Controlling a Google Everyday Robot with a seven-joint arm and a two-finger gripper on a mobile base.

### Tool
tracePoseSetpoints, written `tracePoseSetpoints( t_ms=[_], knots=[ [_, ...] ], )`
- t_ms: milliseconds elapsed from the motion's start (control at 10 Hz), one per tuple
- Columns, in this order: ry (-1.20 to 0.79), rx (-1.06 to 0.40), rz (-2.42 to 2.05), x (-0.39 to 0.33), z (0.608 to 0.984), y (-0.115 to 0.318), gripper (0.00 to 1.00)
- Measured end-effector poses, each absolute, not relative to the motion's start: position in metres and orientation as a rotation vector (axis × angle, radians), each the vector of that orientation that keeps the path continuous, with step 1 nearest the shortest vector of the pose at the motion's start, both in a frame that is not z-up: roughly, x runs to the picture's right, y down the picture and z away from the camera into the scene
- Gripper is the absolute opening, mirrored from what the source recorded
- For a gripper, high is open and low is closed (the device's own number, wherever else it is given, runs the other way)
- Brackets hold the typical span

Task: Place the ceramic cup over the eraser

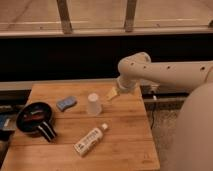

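The ceramic cup (93,104), small, plain and white, stands near the middle of the wooden table (125,145). The eraser (66,103), a flat blue-grey block, lies a short way to its left, apart from it. My gripper (112,94) hangs just right of the cup above the height of its rim, at the end of the white arm that reaches in from the right. It is open with nothing between its yellowish fingers, and a small gap separates it from the cup.
A black frying pan (34,118) sits at the table's left edge with its handle pointing toward the front. A white labelled bottle (90,140) lies on its side in front of the cup. A dark wall and a window rail run behind the table.
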State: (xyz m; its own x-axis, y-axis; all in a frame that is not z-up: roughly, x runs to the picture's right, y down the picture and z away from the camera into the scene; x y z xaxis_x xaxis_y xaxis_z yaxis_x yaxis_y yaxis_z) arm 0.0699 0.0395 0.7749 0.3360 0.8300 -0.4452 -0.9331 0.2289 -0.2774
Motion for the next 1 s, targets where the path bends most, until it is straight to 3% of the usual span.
tracePoseSetpoints(
  t_ms=[400, 1000],
  knots=[
    [0.224, -0.571, 1.122, 0.02, 0.799, 0.03, 0.8],
    [0.203, -0.607, 1.012, -0.026, 0.804, 0.034, 0.8]
  ],
)
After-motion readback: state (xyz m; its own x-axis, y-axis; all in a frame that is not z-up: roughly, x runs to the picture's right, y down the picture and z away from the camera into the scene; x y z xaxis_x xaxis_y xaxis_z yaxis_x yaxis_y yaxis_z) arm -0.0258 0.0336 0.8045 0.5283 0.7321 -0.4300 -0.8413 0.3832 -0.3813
